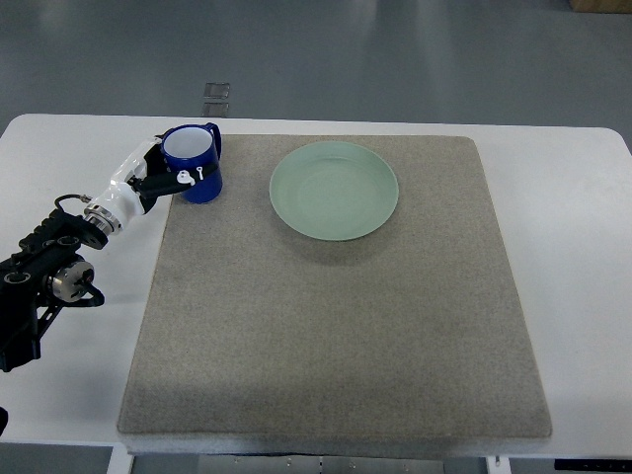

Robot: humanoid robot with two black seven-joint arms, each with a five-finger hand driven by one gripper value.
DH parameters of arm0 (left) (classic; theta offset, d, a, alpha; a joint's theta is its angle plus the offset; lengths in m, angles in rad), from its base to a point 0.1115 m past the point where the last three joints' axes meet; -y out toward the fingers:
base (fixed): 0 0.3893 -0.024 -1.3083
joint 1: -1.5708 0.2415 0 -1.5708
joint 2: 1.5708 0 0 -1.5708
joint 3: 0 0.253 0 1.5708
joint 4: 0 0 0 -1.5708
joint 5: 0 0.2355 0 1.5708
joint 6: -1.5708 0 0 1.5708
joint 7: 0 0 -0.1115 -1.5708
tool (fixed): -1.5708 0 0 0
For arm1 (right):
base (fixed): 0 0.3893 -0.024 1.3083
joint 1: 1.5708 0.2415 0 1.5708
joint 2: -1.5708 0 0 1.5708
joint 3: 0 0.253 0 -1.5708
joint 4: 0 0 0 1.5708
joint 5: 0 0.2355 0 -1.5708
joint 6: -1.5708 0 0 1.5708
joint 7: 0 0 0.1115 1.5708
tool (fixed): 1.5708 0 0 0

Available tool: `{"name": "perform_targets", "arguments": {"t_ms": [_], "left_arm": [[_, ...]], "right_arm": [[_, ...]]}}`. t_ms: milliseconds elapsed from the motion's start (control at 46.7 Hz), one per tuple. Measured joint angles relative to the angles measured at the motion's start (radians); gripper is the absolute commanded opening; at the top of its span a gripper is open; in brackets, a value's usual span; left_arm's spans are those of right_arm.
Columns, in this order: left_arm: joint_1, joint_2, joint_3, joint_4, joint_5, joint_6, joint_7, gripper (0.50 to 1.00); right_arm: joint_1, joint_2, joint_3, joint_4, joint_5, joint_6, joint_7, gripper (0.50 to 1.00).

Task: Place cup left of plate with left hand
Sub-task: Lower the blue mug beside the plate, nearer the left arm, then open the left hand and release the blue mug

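A blue cup point(196, 158) with a white inside stands upright at the back left corner of the grey mat point(336, 326), to the left of the pale green plate point(334, 190). Its handle points to the back right. My left hand point(163, 174) comes in from the left edge and wraps the cup's left side, with a black finger lying across its front wall. A gap of mat separates cup and plate. The right arm does not show.
The mat covers most of a white table point(583, 247). A small clear object point(216, 96) lies on the grey floor beyond the table's back edge. The black left arm point(44, 272) lies over the table's left part.
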Motion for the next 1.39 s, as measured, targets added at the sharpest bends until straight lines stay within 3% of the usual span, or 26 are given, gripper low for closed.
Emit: {"name": "perform_targets", "arguments": {"t_ms": [493,707,1178,1392], "left_arm": [[0.002,-0.015,-0.002,-0.002,-0.001,0.015,0.001,0.93],[0.002,-0.015,-0.013,-0.01,-0.005,0.014,0.001,0.996],[0.007,-0.01,-0.017,-0.044,-0.056,-0.002,0.002,0.996],[0.018,0.027,-0.034,-0.125,-0.121,-0.046,0.002,0.999]], "right_arm": [[0.0,0.0,0.0,0.0,0.0,0.0,0.0,0.932],[0.0,0.0,0.0,0.0,0.0,0.0,0.0,0.932],[0.0,0.0,0.0,0.0,0.0,0.0,0.0,0.932],[0.0,0.0,0.0,0.0,0.0,0.0,0.0,0.932]]}}
